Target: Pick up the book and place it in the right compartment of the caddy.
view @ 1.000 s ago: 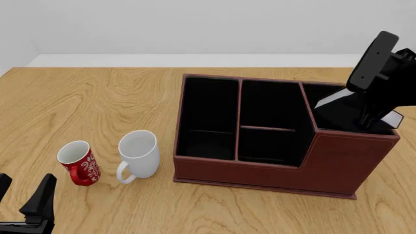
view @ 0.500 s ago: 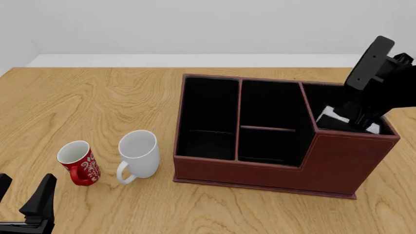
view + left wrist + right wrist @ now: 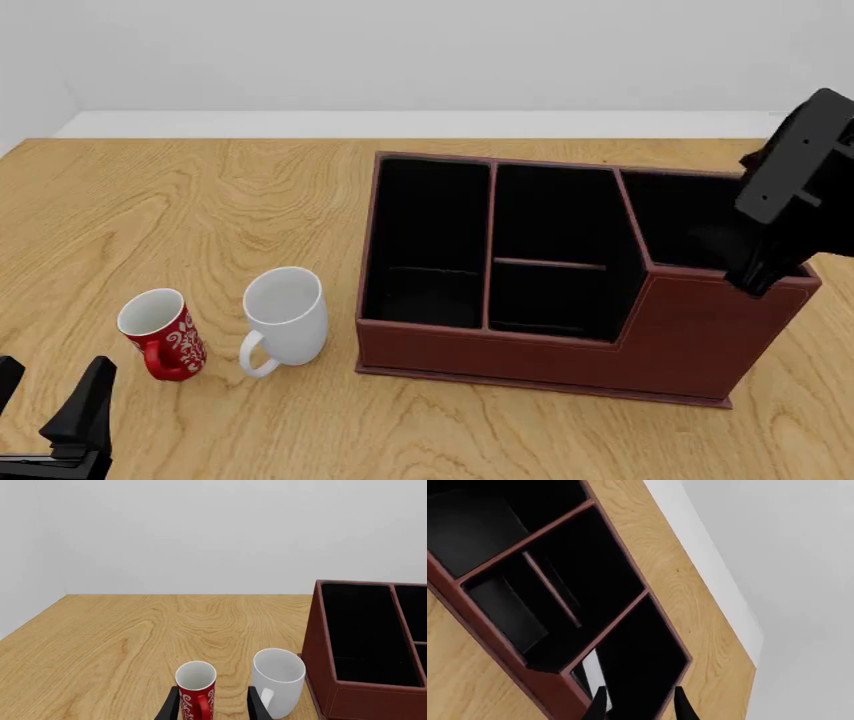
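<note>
Counter point(image 3: 200, 200): the caddy point(image 3: 561, 345) is set on its right half, the tall right compartment point(image 3: 644, 655) at the far-right end, and the book point(image 3: 592, 675) is seen only in the right wrist view, as a white page edge low inside that compartment against the dividing wall, long axis apparently along the near wall, so placement is judged done. The right end effector point(image 3: 635, 705) is held parted and empty directly above the compartment's near-right rim, the book just below and left of it; the left end effector point(image 3: 209, 707) is parked far left, parted, nothing gripped, near the white mug point(image 3: 284, 318) and red mug point(image 3: 160, 333).
</note>
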Robot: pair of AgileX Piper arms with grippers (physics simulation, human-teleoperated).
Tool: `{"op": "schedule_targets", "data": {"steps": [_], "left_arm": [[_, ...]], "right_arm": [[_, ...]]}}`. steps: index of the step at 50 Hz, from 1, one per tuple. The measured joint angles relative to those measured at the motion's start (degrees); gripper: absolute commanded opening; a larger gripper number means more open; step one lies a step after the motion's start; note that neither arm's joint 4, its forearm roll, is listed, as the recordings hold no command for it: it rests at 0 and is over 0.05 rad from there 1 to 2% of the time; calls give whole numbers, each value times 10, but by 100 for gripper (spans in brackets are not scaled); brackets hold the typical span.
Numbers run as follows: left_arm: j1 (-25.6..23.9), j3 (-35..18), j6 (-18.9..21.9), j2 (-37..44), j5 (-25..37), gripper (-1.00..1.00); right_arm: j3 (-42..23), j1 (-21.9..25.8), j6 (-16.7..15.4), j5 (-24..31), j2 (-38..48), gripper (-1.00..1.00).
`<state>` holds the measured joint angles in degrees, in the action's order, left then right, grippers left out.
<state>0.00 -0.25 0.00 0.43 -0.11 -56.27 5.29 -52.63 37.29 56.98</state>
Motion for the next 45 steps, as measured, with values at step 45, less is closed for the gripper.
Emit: {"op": "schedule_targets", "data": {"steps": [45], "left_arm": [[0, 0, 0, 0, 0, 100]], "right_arm": [[288, 10, 260, -187, -447, 100]]}}
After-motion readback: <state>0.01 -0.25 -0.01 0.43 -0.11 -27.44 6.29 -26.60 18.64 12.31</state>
